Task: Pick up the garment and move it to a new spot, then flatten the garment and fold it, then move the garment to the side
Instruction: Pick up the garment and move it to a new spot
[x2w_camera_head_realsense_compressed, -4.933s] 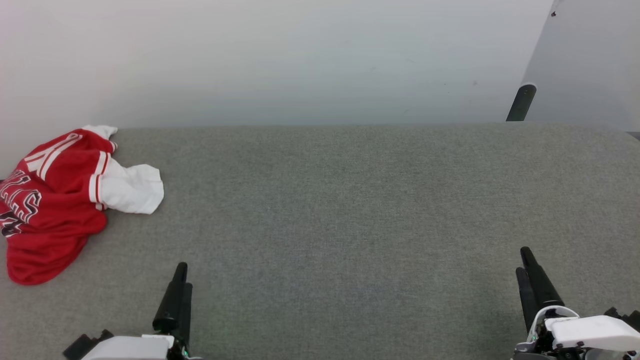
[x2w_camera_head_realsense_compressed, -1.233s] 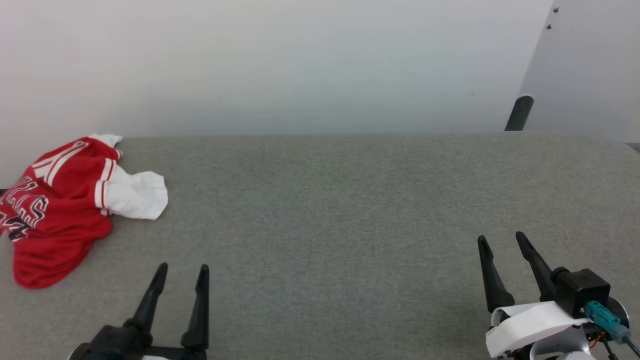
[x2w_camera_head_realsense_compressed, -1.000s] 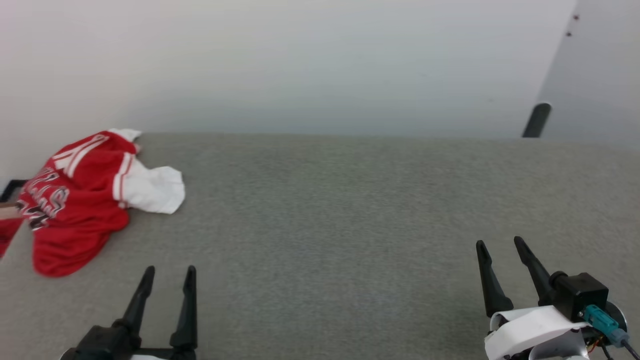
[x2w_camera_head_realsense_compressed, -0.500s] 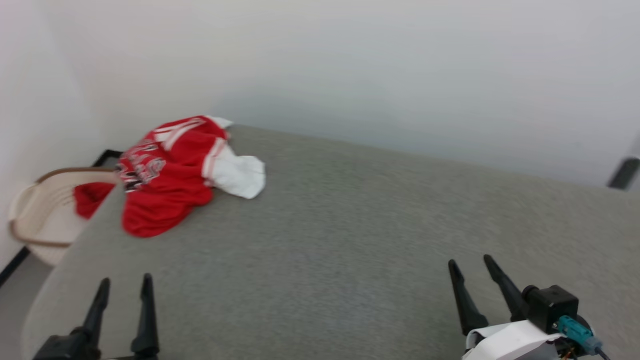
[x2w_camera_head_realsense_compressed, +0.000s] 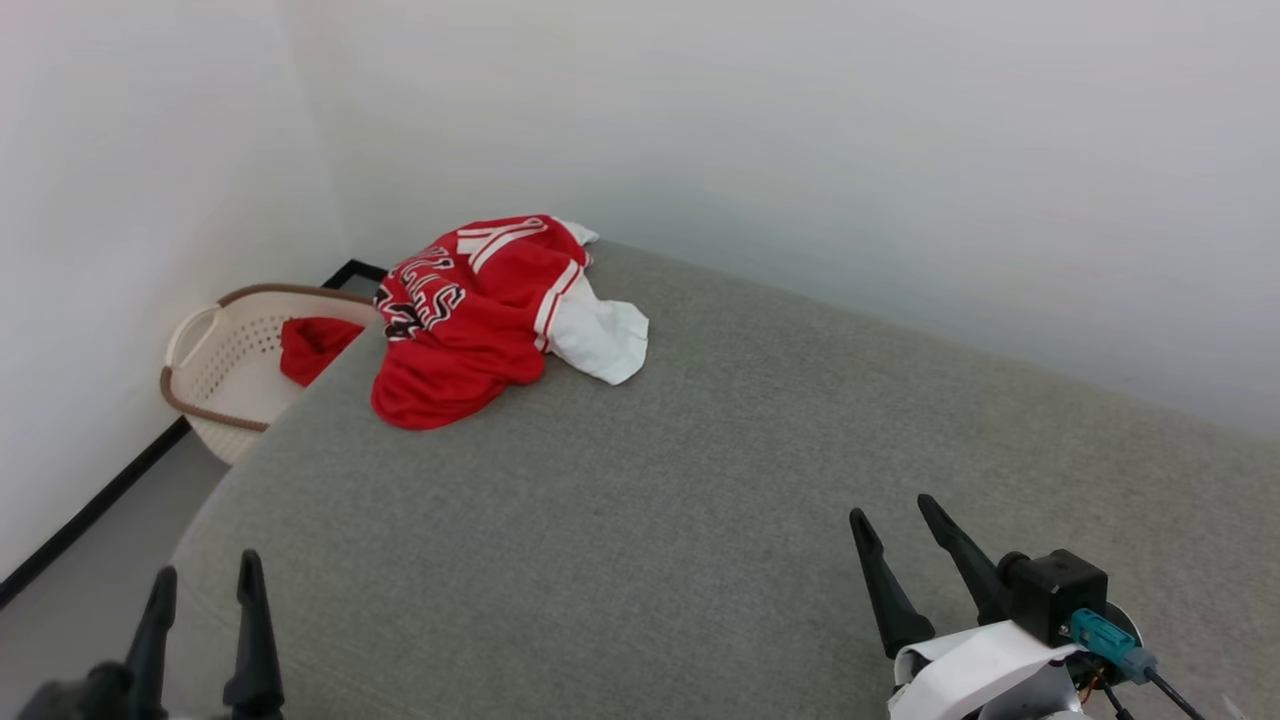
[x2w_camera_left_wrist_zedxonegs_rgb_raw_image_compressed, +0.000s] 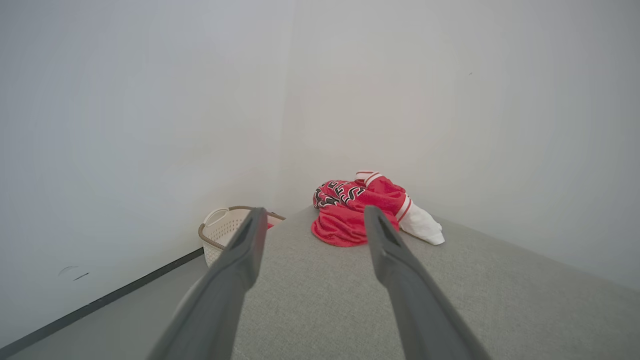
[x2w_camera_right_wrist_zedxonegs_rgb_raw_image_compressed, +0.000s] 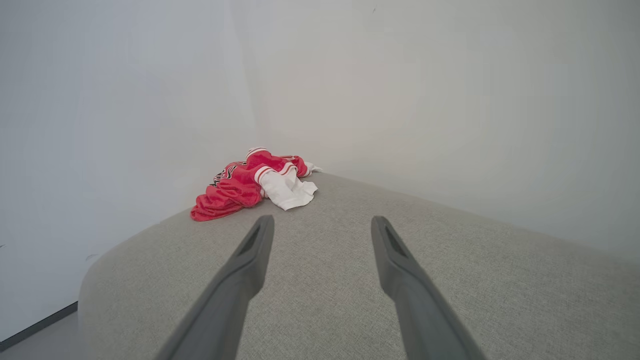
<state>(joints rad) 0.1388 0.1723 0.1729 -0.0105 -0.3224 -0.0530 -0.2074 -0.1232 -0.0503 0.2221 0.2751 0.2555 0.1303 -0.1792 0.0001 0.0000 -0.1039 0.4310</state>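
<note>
Your left gripper (x2w_camera_head_realsense_compressed: 205, 570) sits at the near left corner of the grey padded surface (x2w_camera_head_realsense_compressed: 650, 520), fingers spread apart and holding nothing. Your right gripper (x2w_camera_head_realsense_compressed: 890, 510) hovers over the near right part, its fingers likewise parted and empty. Between both grippers and the jersey (x2w_camera_head_realsense_compressed: 470, 330) you have only a bare stretch of grey fabric.

The jersey lies crumpled at the far left corner of the surface, close to the wall (x2w_camera_head_realsense_compressed: 900, 150), well apart from either gripper. Its long axis runs diagonally, from the red hem nearest you up to the striped neck trim at the wall end. The black lettering faces up, on the side toward the surface's left edge. One white sleeve (x2w_camera_head_realsense_compressed: 600, 340) sticks out to the right.

Just past that left edge, a pale basket (x2w_camera_head_realsense_compressed: 215, 350) stands on the floor (x2w_camera_head_realsense_compressed: 90, 590) in the corner of the room, with a small red cloth (x2w_camera_head_realsense_compressed: 312, 345) inside.
</note>
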